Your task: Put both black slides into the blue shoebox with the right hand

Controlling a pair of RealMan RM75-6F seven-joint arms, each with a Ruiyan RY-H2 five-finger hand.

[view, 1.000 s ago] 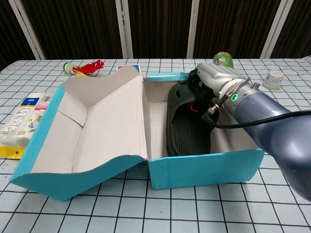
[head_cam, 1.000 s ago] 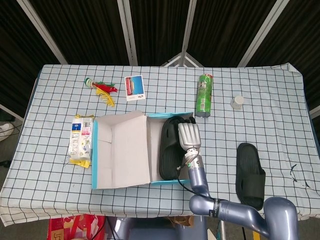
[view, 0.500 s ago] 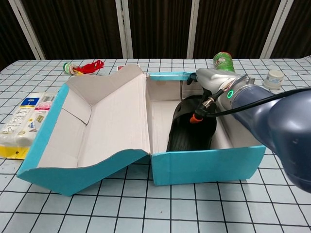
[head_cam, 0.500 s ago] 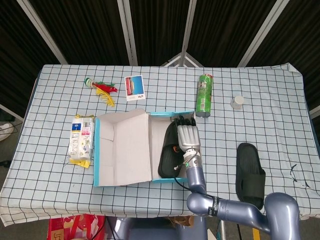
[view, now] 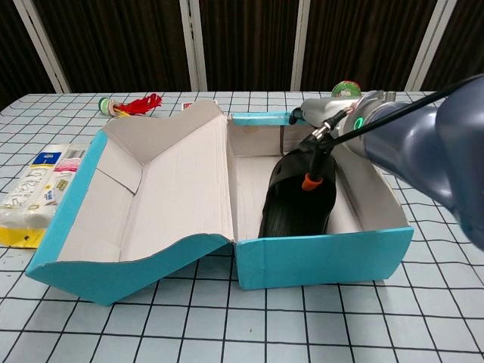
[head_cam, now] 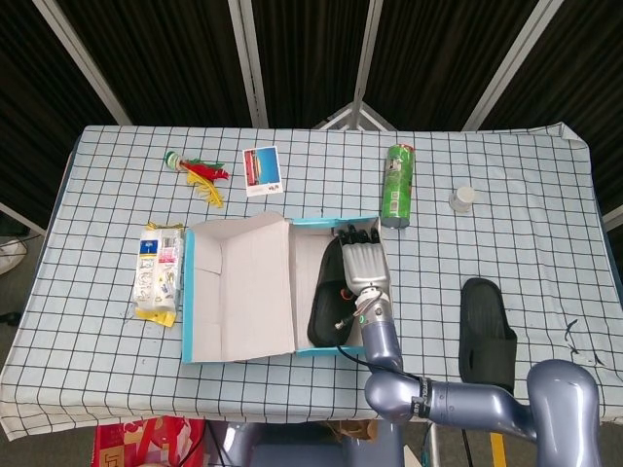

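The blue shoebox [head_cam: 331,223] [view: 325,257] lies open, its lid [head_cam: 238,287] [view: 144,189] folded out to the left. One black slide [head_cam: 324,306] [view: 295,208] leans inside the box. My right hand [head_cam: 360,261] [view: 327,113] hovers over the far right part of the box, fingers stretched toward the back wall and holding nothing. The other black slide [head_cam: 487,326] lies flat on the checked cloth to the right of the box, seen only in the head view. My left hand shows in neither view.
A green can [head_cam: 397,185] [view: 346,88] lies just behind the box. A small white jar [head_cam: 463,198] [view: 428,121] stands at the back right. A snack packet [head_cam: 159,272] [view: 30,193] sits left of the lid. A card [head_cam: 262,170] and a feathered toy [head_cam: 200,173] [view: 128,106] lie at the back left.
The slide left my right hand and settled down into the box. The hand has opened wider but stayed close to it. The box shifted slightly.
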